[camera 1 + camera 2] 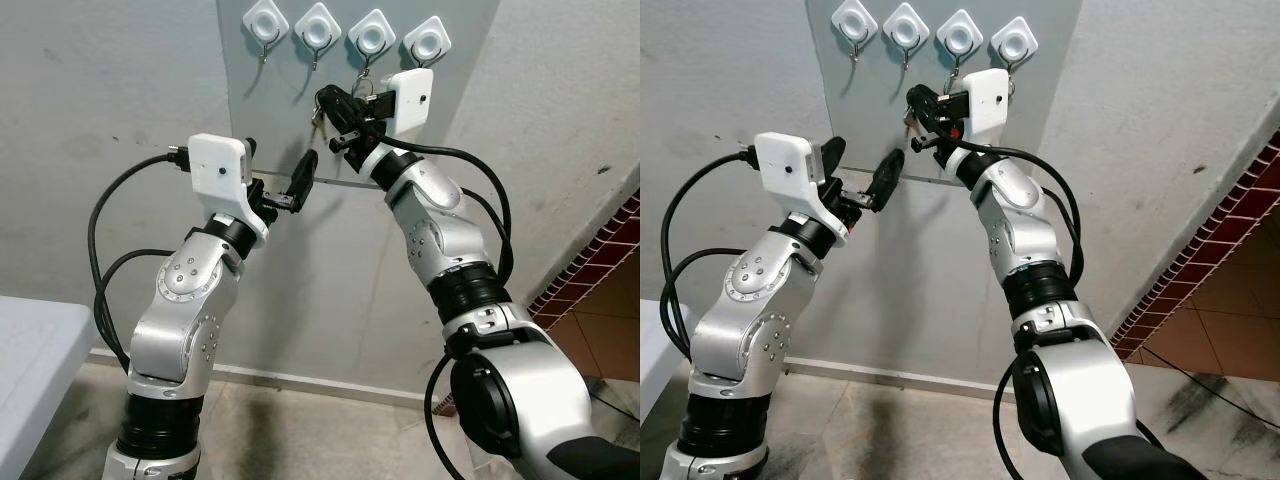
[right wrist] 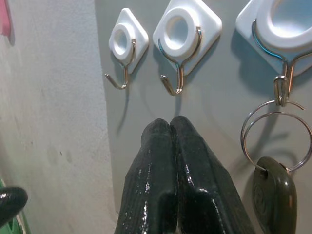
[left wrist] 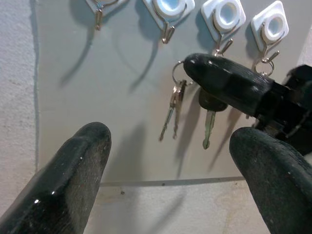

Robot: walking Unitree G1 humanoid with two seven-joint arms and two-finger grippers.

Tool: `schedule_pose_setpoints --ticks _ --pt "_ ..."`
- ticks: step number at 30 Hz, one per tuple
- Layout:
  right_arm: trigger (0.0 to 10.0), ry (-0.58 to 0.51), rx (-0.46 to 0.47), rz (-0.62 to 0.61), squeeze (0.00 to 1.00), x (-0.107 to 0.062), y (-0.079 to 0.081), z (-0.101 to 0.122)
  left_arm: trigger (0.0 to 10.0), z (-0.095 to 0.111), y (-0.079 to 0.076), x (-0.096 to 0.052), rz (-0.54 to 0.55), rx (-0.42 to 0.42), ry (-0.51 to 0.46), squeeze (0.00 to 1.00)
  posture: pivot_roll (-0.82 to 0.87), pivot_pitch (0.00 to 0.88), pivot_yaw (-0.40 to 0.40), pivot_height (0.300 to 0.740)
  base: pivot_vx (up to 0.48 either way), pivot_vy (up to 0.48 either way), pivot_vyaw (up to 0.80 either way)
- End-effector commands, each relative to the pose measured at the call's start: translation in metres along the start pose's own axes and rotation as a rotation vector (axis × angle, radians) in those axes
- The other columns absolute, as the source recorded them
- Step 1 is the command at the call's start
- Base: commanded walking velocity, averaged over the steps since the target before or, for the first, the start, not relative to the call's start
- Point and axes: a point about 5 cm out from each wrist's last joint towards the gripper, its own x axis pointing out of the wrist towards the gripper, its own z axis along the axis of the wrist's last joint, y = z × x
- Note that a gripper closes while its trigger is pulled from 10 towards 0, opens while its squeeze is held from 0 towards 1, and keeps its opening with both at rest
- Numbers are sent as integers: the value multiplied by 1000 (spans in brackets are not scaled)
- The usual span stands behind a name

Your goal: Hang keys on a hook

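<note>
Keys up, pincer holds others

Silver key ring with black-headed key (image 2: 273, 161) hangs from chrome wall hook (image 2: 282, 83) beside right gripper (image 2: 170, 127), fingers pressed together, holding a ring of silver keys; left gripper (image 3: 165, 161) spread apart below.

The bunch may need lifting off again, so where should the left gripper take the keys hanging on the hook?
Probably the black key head. It is the broadest part and hangs face-out below the ring on the hook. Bring the open left gripper up from below and close on its two edges. Mind the shut right gripper close beside it.
</note>
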Motion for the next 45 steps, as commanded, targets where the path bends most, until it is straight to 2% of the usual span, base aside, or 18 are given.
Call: schedule_pose_setpoints --ticks 1,9,19,45 --pt "10000 -40 2 2 0 6 1 10 10000 5 -3 -1 -6 1 -15 0 71 49 -59 715 0 0 0" --pt "10000 -74 21 0 0 14 1 18 10000 5 -3 -3 -4 -3 -7 0 77 60 -60 715 0 0 0" --pt "10000 -124 36 59 0 18 4 28 10000 6 -3 -3 0 -6 -7 0 76 59 -62 715 0 0 0" --pt "10000 -143 91 50 0 27 6 36 10000 6 -3 -2 7 -14 -8 0 79 66 -67 715 0 0 0"
